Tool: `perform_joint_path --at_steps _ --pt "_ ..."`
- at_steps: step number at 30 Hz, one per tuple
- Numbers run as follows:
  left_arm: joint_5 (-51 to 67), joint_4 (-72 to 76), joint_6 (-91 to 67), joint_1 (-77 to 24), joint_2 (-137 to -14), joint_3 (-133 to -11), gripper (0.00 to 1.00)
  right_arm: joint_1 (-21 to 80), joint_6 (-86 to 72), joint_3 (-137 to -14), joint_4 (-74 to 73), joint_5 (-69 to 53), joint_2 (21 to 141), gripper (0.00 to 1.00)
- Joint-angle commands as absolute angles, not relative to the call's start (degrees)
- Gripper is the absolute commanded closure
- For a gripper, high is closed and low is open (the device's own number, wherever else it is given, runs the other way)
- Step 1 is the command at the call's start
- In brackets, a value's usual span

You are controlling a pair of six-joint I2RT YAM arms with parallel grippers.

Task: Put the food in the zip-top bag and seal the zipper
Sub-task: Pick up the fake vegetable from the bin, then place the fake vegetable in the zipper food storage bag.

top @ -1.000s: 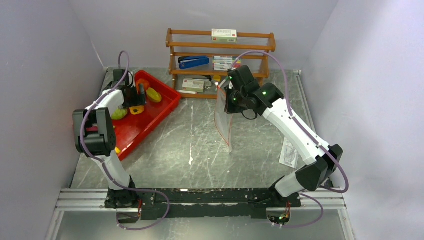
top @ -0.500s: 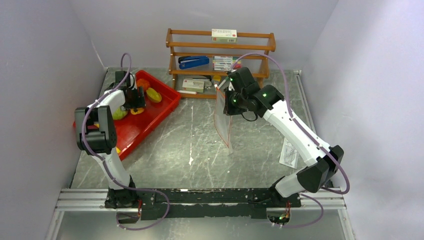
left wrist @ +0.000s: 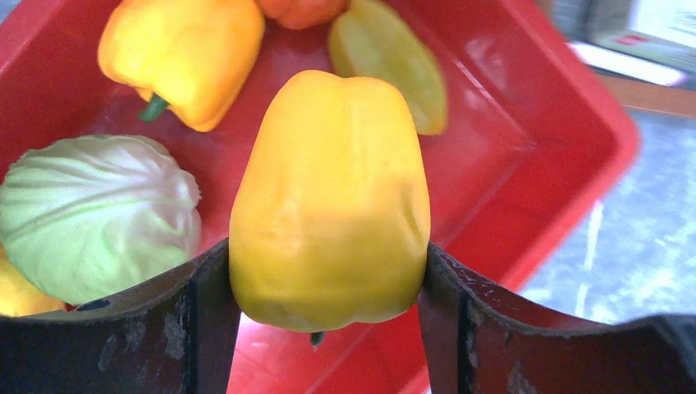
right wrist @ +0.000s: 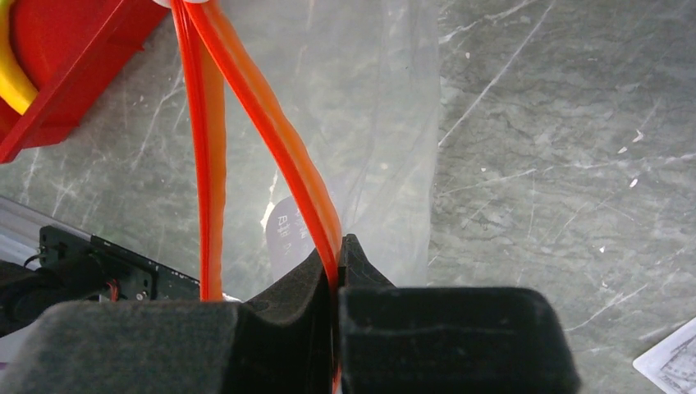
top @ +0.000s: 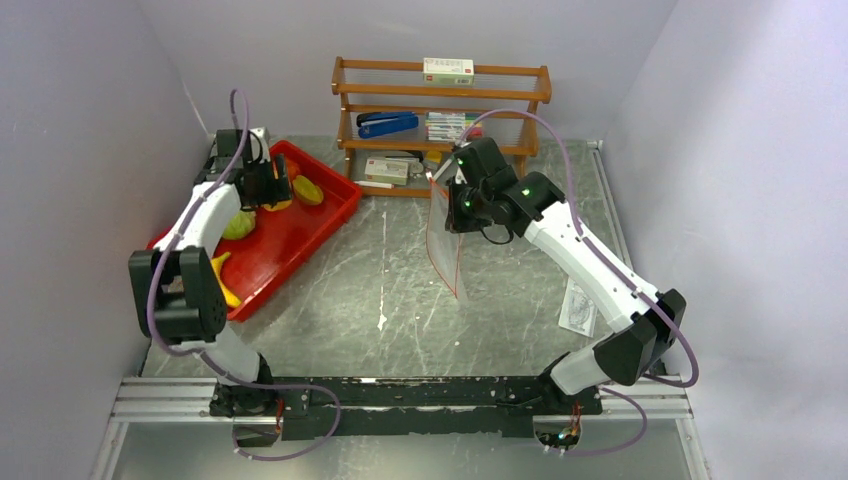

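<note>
Left gripper [left wrist: 328, 283]: partly closed, both fingers [left wrist: 205, 320] pressed against the sides of a yellow pepper [left wrist: 328, 205]. The pepper is held stem-down over the tray [top: 290, 235], with red tray floor visible under it.

Seen loose in the tray on the left wrist view:
- second pepper [left wrist: 185, 53], yellow, green stem, far-left of the held one
- pale green cabbage [left wrist: 90, 213], round and ribbed, just left of the held pepper
- yellow-green piece [left wrist: 394, 70], elongated, behind the held pepper; type can't be told
- orange pepper [left wrist: 299, 8], cut off by the top edge

A banana [top: 222, 280] is seen at the near end of the tray, partly hidden by the left arm.

Right gripper [right wrist: 336, 254]: fully closed, pads clamped on one strip of the zipper [right wrist: 279, 139]. The other strip is seen hanging free to the left of it, so the mouth is unsealed and parted. No food is seen inside.

The bag [top: 445, 245] is held up mid-worktop [top: 400, 300], in front of the wooden shelf [top: 440, 100] and well apart from the tray. It is hung edge-on, red strip running down its near side. Whether its lower corner touches the worktop can't be told.

A paper sheet [top: 578, 305] is seen flat beside the right arm.
</note>
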State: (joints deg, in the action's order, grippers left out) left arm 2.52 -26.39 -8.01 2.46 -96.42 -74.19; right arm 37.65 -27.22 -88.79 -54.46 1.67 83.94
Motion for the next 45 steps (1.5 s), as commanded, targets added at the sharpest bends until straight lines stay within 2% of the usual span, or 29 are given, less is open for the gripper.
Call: perform_joint_path --at_steps 1,12,16,23,29,31,36,40,45 --pt "13.37 -26.67 -9.59 1.94 -88.63 -70.31 0.59 38.07 -28.31 -88.31 -53.58 2.34 84.04 1.0" --pt "38.37 -24.93 -10.67 1.87 -74.52 -61.26 0.56 38.41 -29.35 -88.31 -53.36 2.22 86.74 1.0" --pt "49.04 -20.83 -15.36 1.11 -70.11 -55.39 0.56 38.44 -29.43 -87.95 -53.09 3.4 86.88 1.0" --pt "58.86 -10.92 -27.28 -0.36 -60.64 -45.84 0.56 38.5 -30.12 -87.28 -52.27 3.53 88.52 1.0" --pt "59.19 11.45 -47.44 -6.37 -53.78 -36.68 0.56 39.07 -31.63 -87.63 -51.36 3.59 89.57 1.0" --pt "55.26 12.7 -49.49 -11.0 -53.23 -36.79 0.53 39.58 -32.23 -87.6 -51.37 4.17 89.71 1.0" --pt "53.16 27.32 -58.67 -20.98 -57.17 -35.88 0.54 40.54 -32.98 -88.2 -51.78 5.01 89.79 1.0" --pt "52.58 37.56 -64.85 -23.07 -58.78 -34.39 0.52 40.97 -33.93 -88.54 -51.4 5.53 89.28 1.0" --pt "52.35 57.63 -78.48 -24.82 -63.34 -30.42 0.53 41.53 -34.06 -90.92 -52.47 6.36 89.7 1.0"
